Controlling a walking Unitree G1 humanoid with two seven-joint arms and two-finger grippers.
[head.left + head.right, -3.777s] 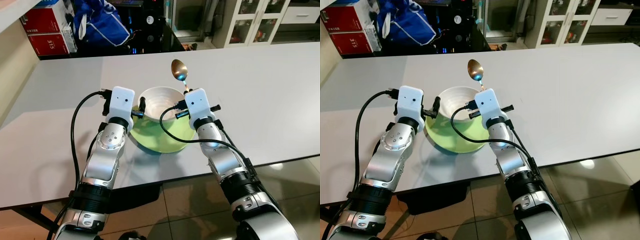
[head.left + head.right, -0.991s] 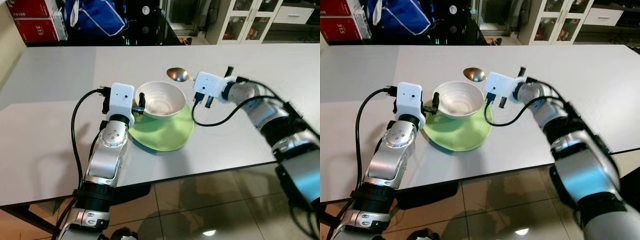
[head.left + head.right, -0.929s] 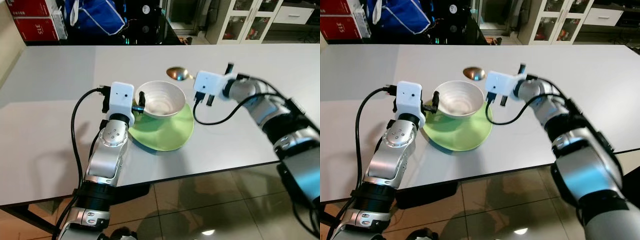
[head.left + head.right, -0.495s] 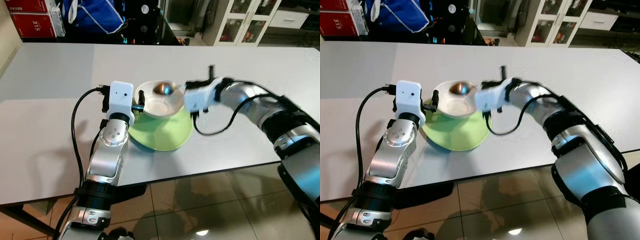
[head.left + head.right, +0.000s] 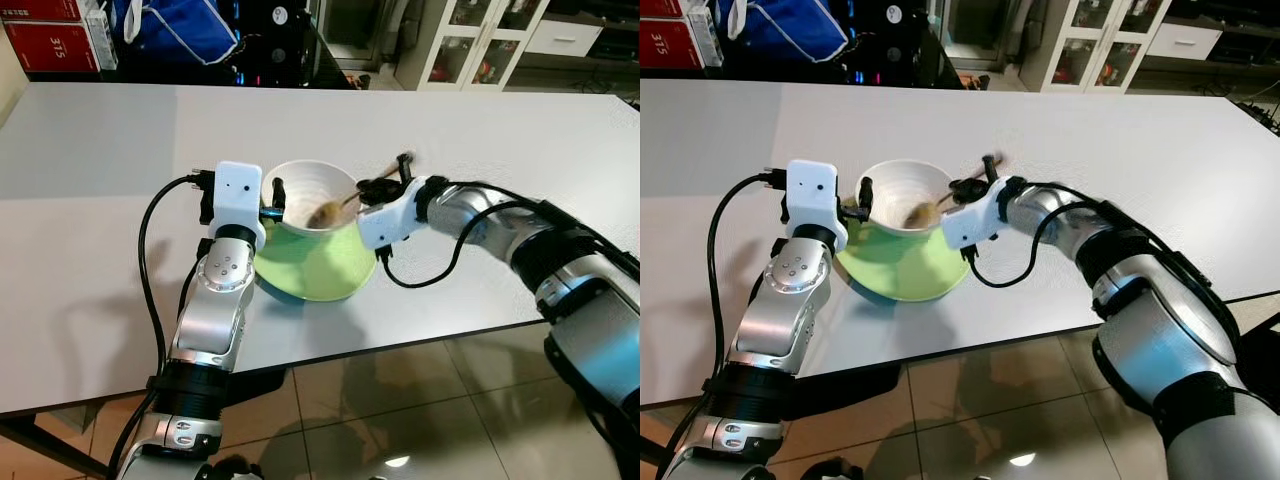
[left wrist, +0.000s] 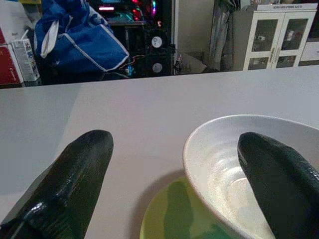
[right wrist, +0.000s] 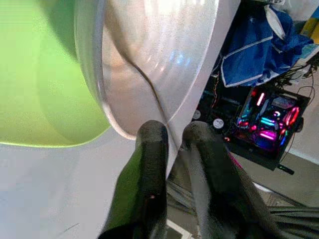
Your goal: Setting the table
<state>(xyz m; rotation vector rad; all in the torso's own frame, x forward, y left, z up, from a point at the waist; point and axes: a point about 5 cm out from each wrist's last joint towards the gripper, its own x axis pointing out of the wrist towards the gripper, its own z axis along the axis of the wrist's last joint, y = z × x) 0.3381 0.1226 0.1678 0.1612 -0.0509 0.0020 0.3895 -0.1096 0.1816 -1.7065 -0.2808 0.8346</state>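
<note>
Holding a thin metal spoon (image 5: 335, 208) by its handle, the right tool (image 5: 385, 185) sits clenched just beside the near-right rim of the round white ribbed bowl (image 5: 305, 190), with the spoon's head dipped down inside the bowl and the handle slanting up over the rim to the fingers. In the right wrist view the two black fingers (image 7: 152, 169) are pinched close together on the spoon's handle at the bowl's rim. On the opposite side of the bowl, the left tool (image 6: 174, 164) is spread wide, one finger outside the bowl's left rim and the other over its inside, straddling the rim without visibly gripping it. The bowl rests on a round lime-green plate (image 5: 325, 270), which lies on the pale grey counter (image 5: 120, 150) towards its near edge. By my reading, the step in hand is laying the spoon into the bowl; the next move calls for the right tool to let go so the spoon rests against the bowl's wall, then to draw back from the bowl without knocking its rim. Counted: one spoon, one bowl, one plate, two tools.
</note>
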